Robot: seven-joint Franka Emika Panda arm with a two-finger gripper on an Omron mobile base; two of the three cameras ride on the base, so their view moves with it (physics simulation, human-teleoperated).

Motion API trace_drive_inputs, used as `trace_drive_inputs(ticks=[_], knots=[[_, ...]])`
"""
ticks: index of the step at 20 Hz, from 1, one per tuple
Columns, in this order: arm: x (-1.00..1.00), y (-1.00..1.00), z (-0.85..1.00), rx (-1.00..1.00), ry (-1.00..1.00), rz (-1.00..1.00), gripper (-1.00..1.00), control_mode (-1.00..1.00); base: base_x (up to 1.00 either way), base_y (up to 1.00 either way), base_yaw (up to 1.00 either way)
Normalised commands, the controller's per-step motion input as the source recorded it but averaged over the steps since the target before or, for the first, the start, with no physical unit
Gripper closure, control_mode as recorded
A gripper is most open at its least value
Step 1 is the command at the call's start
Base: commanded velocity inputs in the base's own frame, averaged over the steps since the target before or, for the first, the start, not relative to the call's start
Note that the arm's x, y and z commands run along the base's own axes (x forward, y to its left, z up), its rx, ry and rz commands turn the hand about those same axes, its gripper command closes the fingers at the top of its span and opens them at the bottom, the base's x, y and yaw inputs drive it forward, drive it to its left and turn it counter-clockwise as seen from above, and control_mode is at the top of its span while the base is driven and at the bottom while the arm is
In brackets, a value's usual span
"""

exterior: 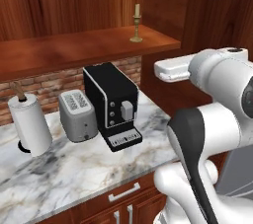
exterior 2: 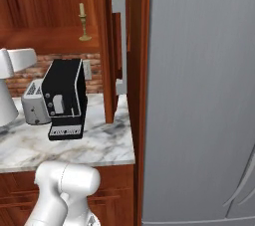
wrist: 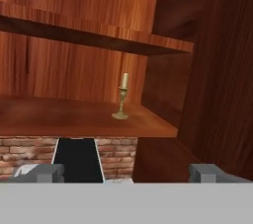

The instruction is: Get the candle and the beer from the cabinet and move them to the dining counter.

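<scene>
1 candle (wrist: 123, 96) stands upright on the open cabinet's (wrist: 74, 45) lower shelf (wrist: 64, 117), toward its right end, above the coffee machine (exterior: 112, 104) on the desk (exterior: 74, 173). Facing it from well short, the end effector (wrist: 126, 172) gapes wide and empty, apparently lined up for a reach.

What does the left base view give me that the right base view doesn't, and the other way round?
Left base view alone: a paper towel roll on the marble counter, left of the toaster. Right base view alone: a tall grey fridge and the cabinet's open door with its silver bar handle. Both share the candle upright on the cabinet shelf, the toaster, and the black coffee machine.
</scene>
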Motion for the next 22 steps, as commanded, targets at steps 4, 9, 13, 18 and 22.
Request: trace_drive_inputs(ticks=[4, 9, 13, 18, 22], knots=[[0.3, -0.07, 0.14, 0.0, -0.04, -0.09, -1.0, -1.0, 0.0, 0.0, 0.0], [0.38, 0.01, 0.0, 0.0, 0.0, -0.07, -1.0, -1.0, 0.0, 0.0, 0.0], [0.32, 0.0, -0.01, 0.0, 0.0, -0.01, -1.0, -1.0, 0.0, 0.0, 0.0], [0.32, 0.0, -0.03, 0.0, 0.0, 0.0, -1.0, -1.0, 0.0, 0.0, 0.0], [0.26, -0.06, -0.07, 0.0, 0.0, 0.0, -1.0, -1.0, 0.0, 0.0, 0.0]])
